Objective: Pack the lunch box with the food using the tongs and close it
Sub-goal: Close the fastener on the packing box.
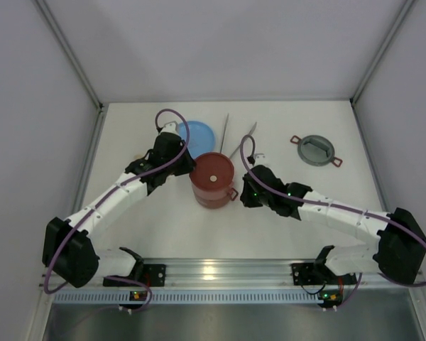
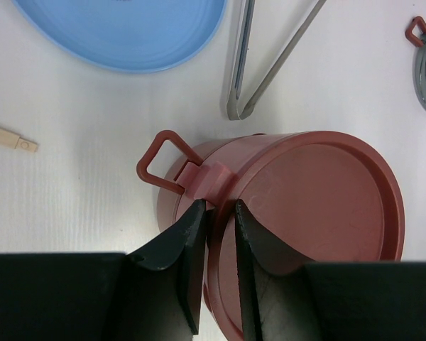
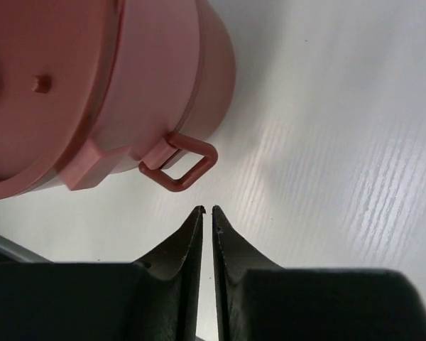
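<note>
The lunch box point(image 1: 213, 186) stands mid-table as a stacked dusty-red tiffin with a flat maroon disc lid point(image 2: 326, 192) on top. My left gripper point(image 2: 220, 207) is shut on its left rim, one finger outside the wall and one on the lid, right beside the red loop handle point(image 2: 160, 160). My right gripper point(image 3: 206, 210) is shut and holds nothing, its tips just short of the box's right loop handle point(image 3: 184, 165). The silver tongs point(image 1: 236, 135) lie on the table behind the box. The food is out of view.
A light-blue plate point(image 1: 197, 132) lies behind my left gripper point(image 1: 189, 170). The grey top lid with red handles point(image 1: 316, 150) sits at the back right. A small wooden stick point(image 2: 11, 137) lies left of the box. White walls close in the table.
</note>
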You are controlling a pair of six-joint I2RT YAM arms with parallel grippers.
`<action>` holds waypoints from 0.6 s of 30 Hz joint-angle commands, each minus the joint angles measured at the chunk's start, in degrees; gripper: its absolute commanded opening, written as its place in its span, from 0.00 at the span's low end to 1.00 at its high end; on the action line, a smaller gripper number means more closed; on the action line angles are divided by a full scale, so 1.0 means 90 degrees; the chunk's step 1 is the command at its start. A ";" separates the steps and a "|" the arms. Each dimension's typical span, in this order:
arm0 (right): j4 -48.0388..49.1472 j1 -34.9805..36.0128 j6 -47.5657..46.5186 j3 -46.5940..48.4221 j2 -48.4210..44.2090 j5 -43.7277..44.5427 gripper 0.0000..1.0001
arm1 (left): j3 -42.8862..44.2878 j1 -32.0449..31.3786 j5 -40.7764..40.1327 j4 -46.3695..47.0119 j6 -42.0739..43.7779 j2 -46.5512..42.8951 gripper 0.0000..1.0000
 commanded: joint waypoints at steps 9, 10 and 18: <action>0.0221 -0.0068 0.0058 0.0248 0.0831 0.0317 0.03 | -0.0172 -0.0021 0.0042 -0.0866 0.0080 0.0338 0.25; 0.0289 -0.0088 0.0049 0.0287 0.0909 0.0268 0.03 | -0.0182 -0.0021 0.0051 -0.0857 0.0070 0.0338 0.25; 0.0924 -0.0108 -0.0098 0.0823 0.1768 -0.0142 0.03 | -0.0182 -0.0012 0.0081 -0.0837 0.0060 0.0377 0.25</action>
